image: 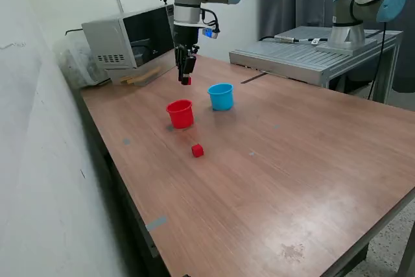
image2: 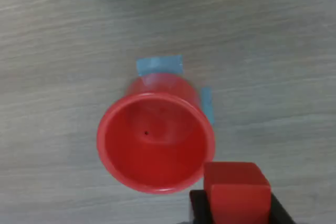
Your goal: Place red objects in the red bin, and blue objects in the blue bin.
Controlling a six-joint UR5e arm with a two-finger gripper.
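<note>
Red showed at the tip of the gripper (image: 187, 80) in the exterior view: a red cube (image: 187, 81) clamped between the fingers, the arm's wrist pointing down at a slight tilt above the wooden table (image: 292, 160). It hung over the upright red cup (image: 180, 113), with the blue cup (image: 221, 96) just to that view's right. A second red cube (image: 198, 151) lay on the table nearer the camera.

The wrist view looked into the red cup's (image2: 155, 142) empty mouth, blue tape (image2: 159, 65) at its base. The held cube (image2: 236, 192) sat at its rim. No writing was legible.

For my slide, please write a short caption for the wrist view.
Gripper holds a red cube above the table, beside the rim of the empty red cup.
</note>
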